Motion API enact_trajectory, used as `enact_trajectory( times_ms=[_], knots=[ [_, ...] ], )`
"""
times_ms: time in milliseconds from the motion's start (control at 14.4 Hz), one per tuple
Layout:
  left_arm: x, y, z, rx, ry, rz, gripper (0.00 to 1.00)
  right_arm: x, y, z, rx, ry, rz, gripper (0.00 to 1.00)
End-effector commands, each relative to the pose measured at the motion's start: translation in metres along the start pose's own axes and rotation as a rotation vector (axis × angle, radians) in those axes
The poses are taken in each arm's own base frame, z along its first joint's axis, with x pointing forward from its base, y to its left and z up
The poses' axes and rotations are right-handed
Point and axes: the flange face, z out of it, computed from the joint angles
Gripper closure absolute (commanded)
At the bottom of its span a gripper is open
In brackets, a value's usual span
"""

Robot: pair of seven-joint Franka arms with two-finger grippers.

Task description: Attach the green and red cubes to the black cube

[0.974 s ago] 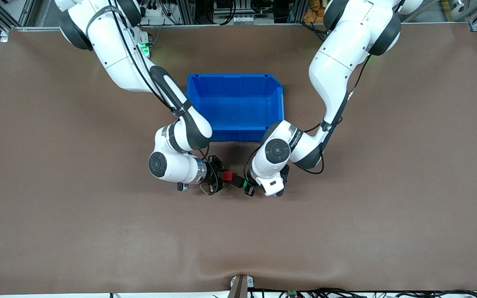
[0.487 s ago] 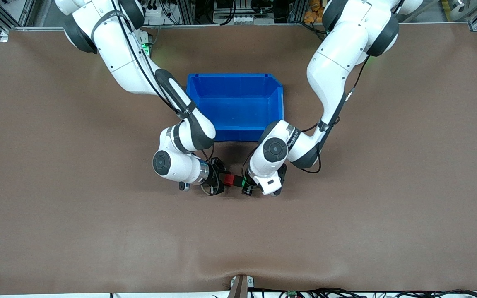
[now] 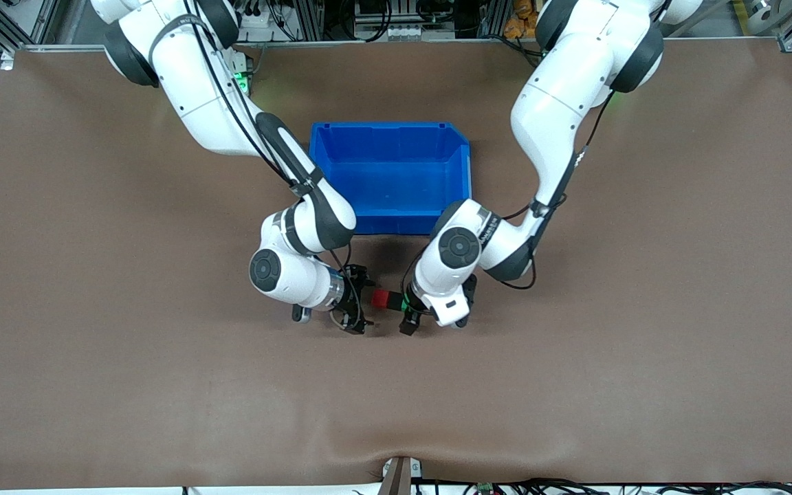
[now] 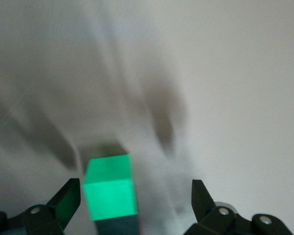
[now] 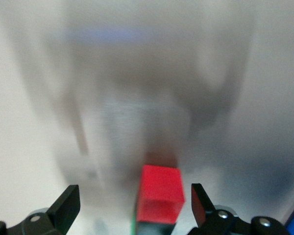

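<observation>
The red cube (image 3: 380,298), black cube (image 3: 393,302) and green cube (image 3: 404,301) lie joined in a short row on the table, nearer the front camera than the blue bin. My right gripper (image 3: 363,302) is open at the red end. In the right wrist view the red cube (image 5: 159,194) sits between the spread fingers of my right gripper (image 5: 133,203), untouched. My left gripper (image 3: 410,311) is open at the green end. In the left wrist view the green cube (image 4: 110,188) lies between the fingers of my left gripper (image 4: 132,200), close to one finger (image 4: 64,201), with the black cube (image 4: 118,226) under it.
The blue bin (image 3: 389,126) stands in the middle of the table, farther from the front camera than the cubes. Both arms' elbows hang close beside its near wall. Bare brown table surface (image 3: 396,399) stretches all around.
My right gripper pressed the red cube onto the black one, then let go and drew back a little. My left gripper has opened too. The three cubes stay together.
</observation>
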Motion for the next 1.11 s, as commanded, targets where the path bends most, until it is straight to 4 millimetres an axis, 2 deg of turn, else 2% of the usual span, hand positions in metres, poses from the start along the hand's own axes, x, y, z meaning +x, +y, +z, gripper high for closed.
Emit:
enact_trajectory(
  times_ms=[0,139,209,278,417,557,626,696,765,835,1043],
  knots=[
    [0.045,0.026,-0.078,-0.003,0.02,-0.065,0.0,0.01,-0.015,-0.065,-0.005,0.139,-0.105,0.0],
    [0.078,0.039,-0.128,-0.013,0.037,-0.056,0.0,0.021,-0.021,-0.115,-0.031,0.286,-0.187,0.0],
    [0.096,0.042,-0.151,-0.011,0.053,-0.013,0.0,0.028,-0.023,-0.147,-0.05,0.318,-0.199,0.0],
    [0.11,0.044,-0.175,-0.008,0.058,0.027,0.0,0.04,-0.025,-0.169,-0.078,0.328,-0.242,0.0],
    [0.155,0.045,-0.236,-0.013,0.078,0.085,0.0,0.062,-0.024,-0.229,-0.139,0.322,-0.331,0.0],
    [0.182,0.04,-0.304,-0.031,0.093,0.222,0.0,0.084,-0.018,-0.284,-0.197,0.307,-0.47,0.0],
    [0.196,0.035,-0.333,-0.036,0.103,0.273,0.0,0.091,-0.013,-0.31,-0.228,0.297,-0.586,0.0],
    [0.202,0.026,-0.356,-0.004,0.104,0.347,0.0,0.1,-0.006,-0.334,-0.263,0.284,-0.68,0.0],
    [0.211,0.016,-0.376,0.036,0.102,0.427,0.0,0.118,0.0,-0.36,-0.294,0.263,-0.738,0.0],
    [0.228,0.005,-0.401,0.056,0.103,0.49,0.0,0.13,0.006,-0.382,-0.313,0.245,-0.789,0.0],
    [0.27,-0.036,-0.478,0.112,0.096,0.644,0.0,0.163,0.028,-0.45,-0.339,0.197,-0.967,0.0]
  ],
)
